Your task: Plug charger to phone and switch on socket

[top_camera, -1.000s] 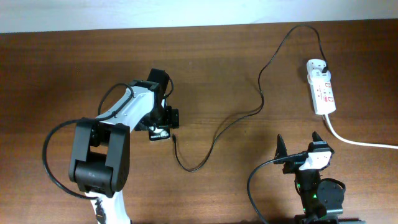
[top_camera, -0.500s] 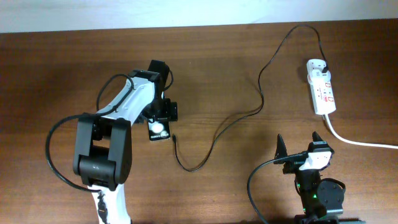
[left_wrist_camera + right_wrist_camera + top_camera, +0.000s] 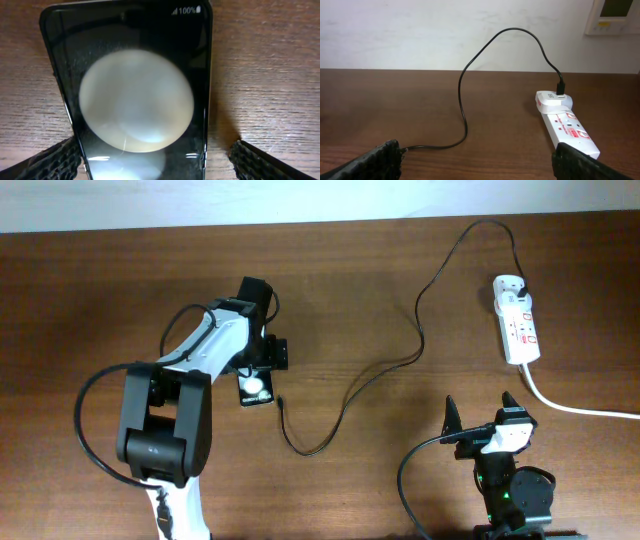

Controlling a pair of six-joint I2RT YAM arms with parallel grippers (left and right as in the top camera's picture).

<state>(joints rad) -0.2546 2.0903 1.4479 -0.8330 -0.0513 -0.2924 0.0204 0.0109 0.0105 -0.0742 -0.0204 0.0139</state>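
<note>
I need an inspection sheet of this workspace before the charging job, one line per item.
Surface: brown wooden table.
Job's things: phone lies flat, screen lit; charger tip lies free beside it, not plugged; power strip on the right.
Clutter: nothing seen.
Grippers: left gripper open, straddling the phone; right gripper open, holding nothing.
Cables: charger cable runs to a white adapter on the strip; thick white cord leaves rightwards.
Surroundings: white wall, wall panel.

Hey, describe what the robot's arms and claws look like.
Left arm: white shell over bulky black joints, with a black cable looping alongside. Right arm: black base with a green light and a white wrist block. The left claw and right claw have black, ribbed fingers.
</note>
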